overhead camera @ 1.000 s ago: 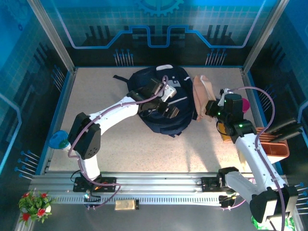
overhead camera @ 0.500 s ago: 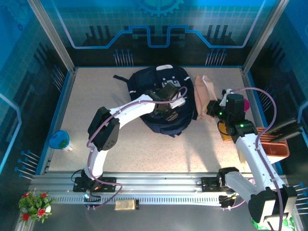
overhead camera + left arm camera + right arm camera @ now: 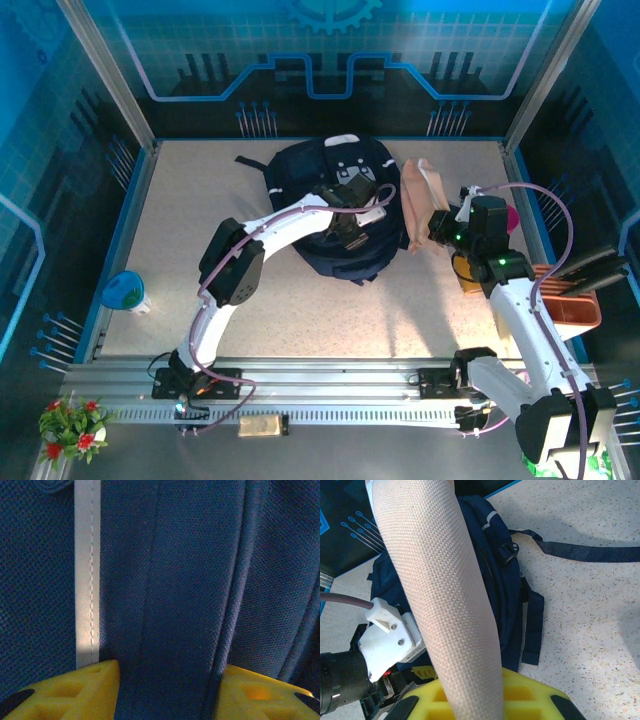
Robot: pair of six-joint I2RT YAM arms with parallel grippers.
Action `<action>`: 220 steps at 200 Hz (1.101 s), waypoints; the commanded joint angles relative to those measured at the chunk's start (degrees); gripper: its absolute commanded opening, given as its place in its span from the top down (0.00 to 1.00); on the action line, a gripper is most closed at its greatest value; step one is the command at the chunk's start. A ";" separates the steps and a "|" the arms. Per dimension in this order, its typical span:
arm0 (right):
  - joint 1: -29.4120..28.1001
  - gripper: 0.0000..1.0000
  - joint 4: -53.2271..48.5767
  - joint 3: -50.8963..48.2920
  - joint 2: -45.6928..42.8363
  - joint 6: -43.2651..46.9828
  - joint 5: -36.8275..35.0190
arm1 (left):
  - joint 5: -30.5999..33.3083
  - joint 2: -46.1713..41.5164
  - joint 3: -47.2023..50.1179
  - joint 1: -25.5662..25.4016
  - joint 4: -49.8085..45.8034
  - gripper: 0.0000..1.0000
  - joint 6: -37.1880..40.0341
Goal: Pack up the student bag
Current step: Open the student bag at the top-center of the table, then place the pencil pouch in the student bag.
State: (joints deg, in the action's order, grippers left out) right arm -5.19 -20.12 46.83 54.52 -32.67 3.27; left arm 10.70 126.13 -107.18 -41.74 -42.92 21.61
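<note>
**Left arm reaches in over the bag while the right waits with its load**

Within the last second the left arm has swung its elbow in from the table's left side. That has lowered the left gripper (image 3: 352,225) onto the student bag (image 3: 300,172), which lies by the middle of the table's (image 3: 200,210) far edge. The right gripper (image 3: 442,222) has barely stirred. Its fingers (image 3: 520,700) are clamped on a beige woven item (image 3: 418,190), held upright just beside the bag's right flank.

Seen from the left wrist, the yellow fingers (image 3: 75,692) straddle a raised fold of navy cloth next to a white stripe (image 3: 86,570). They are closing but do not pinch it yet.

We judge the step in hand to be opening the bag. Done well, the left fingers would close on the fold alone rather than on several layers, then lift it up and away from the right arm so the mouth gapes. The right arm should hold off until an opening shows, then lead in with the item's narrow end, keeping it off the loose strap (image 3: 580,552) trailing on the table.
</note>
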 commanded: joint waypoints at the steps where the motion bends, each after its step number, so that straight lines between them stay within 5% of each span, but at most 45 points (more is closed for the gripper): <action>1: 0.90 0.96 0.30 -0.34 -1.44 -0.23 -0.25 | 2.63 0.75 -2.67 -0.26 -1.61 0.62 0.05; 31: 1.22 0.96 -1.83 0.36 -2.20 -0.07 -1.39 | 2.05 -2.50 -1.80 -0.19 0.13 0.84 -0.76; 73: 4.05 0.96 -6.36 1.14 -4.40 -0.97 -1.24 | 3.00 -10.27 2.36 1.59 6.90 0.95 -4.69; 150: 6.61 0.94 -8.65 3.13 3.65 -0.84 19.82 | -3.40 -23.93 15.21 7.96 27.33 1.00 -15.63; 220: -0.67 0.91 -5.28 5.15 16.00 -6.21 28.78 | -7.53 -24.78 16.28 7.77 30.69 1.00 -14.86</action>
State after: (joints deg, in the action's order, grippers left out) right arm -3.11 -26.87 48.47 66.67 -36.75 26.65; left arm 6.33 104.81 -92.09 -34.06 -20.95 7.60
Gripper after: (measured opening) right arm 0.090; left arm 0.058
